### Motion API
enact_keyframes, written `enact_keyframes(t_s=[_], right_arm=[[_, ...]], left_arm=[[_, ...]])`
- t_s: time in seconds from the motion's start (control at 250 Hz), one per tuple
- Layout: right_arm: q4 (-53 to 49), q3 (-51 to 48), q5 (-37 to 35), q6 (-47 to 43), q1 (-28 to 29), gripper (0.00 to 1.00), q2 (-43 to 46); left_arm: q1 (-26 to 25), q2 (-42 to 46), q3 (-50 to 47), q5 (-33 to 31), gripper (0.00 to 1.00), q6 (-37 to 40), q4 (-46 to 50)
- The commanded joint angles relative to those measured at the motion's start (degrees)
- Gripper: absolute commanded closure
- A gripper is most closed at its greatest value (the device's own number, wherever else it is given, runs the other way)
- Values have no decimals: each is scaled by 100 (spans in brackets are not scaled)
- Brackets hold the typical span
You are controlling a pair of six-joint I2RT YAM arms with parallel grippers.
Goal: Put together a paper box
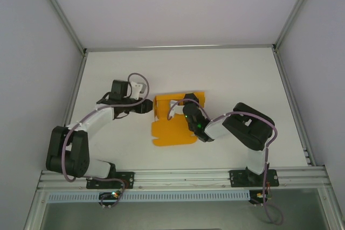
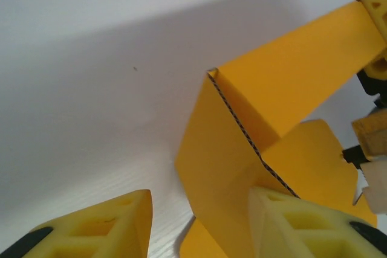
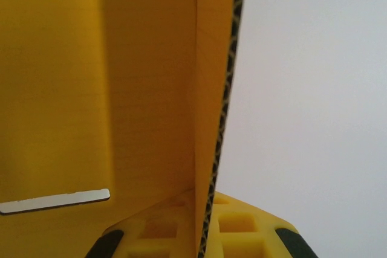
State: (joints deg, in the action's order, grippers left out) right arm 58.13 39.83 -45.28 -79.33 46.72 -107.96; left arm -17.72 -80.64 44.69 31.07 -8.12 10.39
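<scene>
Pinching the paper box's (image 1: 171, 132) upright wall with right gripper (image 1: 187, 99), pads shut on card. Straddling its left flap with left gripper (image 1: 146, 106), fingers (image 2: 115, 222) apart. Sits mid-frame on table (image 1: 232, 74), raised walls toward top, flat flaps toward bottom, roughly square overall. Bare room above, right.

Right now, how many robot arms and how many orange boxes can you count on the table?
Robot arms: 2 (left arm, right arm)
Orange-yellow paper box, still partly flat: 1
Total: 3
</scene>
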Motion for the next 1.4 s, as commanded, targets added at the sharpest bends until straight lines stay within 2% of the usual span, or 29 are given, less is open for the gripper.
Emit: enact_keyframes(t_s=[0.0,0.184,0.26,0.483,0.639,0.795,0.935,1.034,1.11,1.23,1.342,1.398], right_arm=[[45,103,-147,89,-37,100,100],[92,81,-161,86,-40,100,96],[317,12,-158,32,-36,100,100],[791,-126,-157,-201,-98,100,87],[661,-146,-151,-143,-84,100,118],[1675,-458,-163,-543,7,100,-147],[1674,-678,-247,-536,84,100,-199],[1472,-730,-231,-462,168,100,-140],[895,-731,-218,-183,178,100,-46],[552,-723,-27,52,176,100,-36],[516,-697,-69,19,174,100,-126],[441,-676,-69,46,180,100,-145]], left_arm=[[-120,-82,-127,308,55,45,-54],[-482,-351,-33,221,58,327,22],[-584,-356,-38,62,54,404,-34],[-886,-497,-182,-113,50,477,-953],[-927,-778,15,-810,54,391,-1428],[-944,-899,-68,-623,59,474,-1633],[-971,-833,-550,-996,59,402,-2168],[-1027,-813,-732,-1346,48,443,-2620],[-1084,-804,-716,-1486,48,614,-2890],[-1107,-846,-773,-1575,44,864,-3544],[-1134,-964,-742,-1198,41,1072,-3781],[-1187,-1052,-710,-1274,38,1197,-3820]])
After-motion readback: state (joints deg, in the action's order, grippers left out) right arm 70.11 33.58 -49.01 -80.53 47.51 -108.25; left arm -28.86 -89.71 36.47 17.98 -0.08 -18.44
